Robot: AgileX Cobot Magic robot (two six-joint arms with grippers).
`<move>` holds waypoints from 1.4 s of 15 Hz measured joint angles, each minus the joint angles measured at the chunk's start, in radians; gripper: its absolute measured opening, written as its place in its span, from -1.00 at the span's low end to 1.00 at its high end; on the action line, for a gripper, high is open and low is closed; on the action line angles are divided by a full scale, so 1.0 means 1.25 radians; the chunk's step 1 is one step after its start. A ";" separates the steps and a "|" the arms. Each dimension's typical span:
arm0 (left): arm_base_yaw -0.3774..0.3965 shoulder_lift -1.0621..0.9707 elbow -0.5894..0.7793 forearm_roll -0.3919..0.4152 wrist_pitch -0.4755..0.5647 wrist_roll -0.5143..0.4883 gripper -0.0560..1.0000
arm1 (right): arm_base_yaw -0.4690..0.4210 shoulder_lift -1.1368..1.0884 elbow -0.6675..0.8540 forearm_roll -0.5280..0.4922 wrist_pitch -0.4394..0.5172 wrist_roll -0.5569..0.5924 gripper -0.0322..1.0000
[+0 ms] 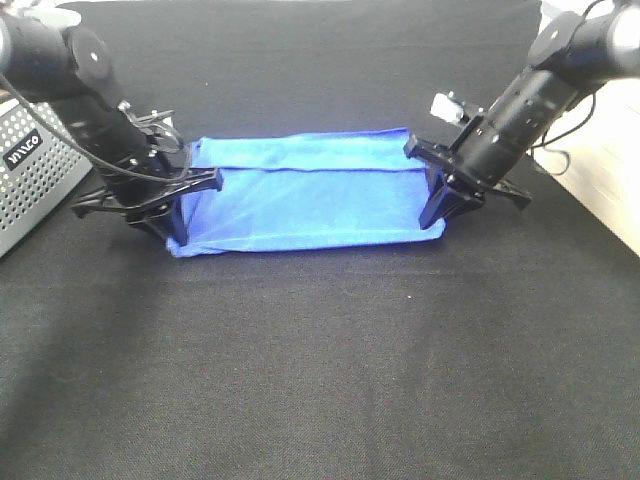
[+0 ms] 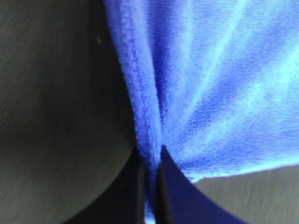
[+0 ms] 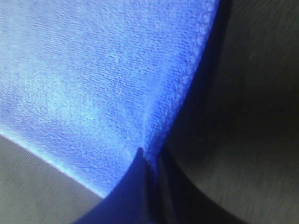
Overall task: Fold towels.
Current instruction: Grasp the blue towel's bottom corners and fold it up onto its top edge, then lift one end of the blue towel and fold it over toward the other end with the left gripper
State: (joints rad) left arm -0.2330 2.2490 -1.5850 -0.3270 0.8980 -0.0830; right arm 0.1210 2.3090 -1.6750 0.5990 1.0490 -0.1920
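Clamped tight with left gripper (image 1: 176,232) and right gripper (image 1: 432,216) on opposite ends of the bright blue rectangular microfibre towel (image 1: 300,200), spread mid black tabletop (image 1: 320,380). Gotta lift together, keep taut.

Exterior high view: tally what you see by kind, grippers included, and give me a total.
Blue towel: 1
Grippers: 2, the left gripper and the right gripper, each shut on one end of the towel
Grey perforated box: 1
Total: 4
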 joint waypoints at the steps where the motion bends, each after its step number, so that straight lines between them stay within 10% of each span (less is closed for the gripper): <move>1: 0.000 -0.015 0.022 0.002 0.014 0.000 -0.86 | 0.002 -0.027 0.034 0.000 -0.002 0.003 -0.94; 10: -0.014 -0.181 0.239 0.005 -0.017 0.018 -0.86 | 0.006 -0.208 0.366 0.002 -0.143 -0.054 -0.94; 21: 0.015 -0.019 -0.121 0.063 -0.065 -0.052 -0.86 | 0.006 -0.006 -0.083 -0.060 -0.126 -0.017 -0.94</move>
State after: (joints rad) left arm -0.2140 2.2250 -1.7360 -0.2480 0.8170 -0.1480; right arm 0.1290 2.3010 -1.7790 0.5240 0.8920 -0.2130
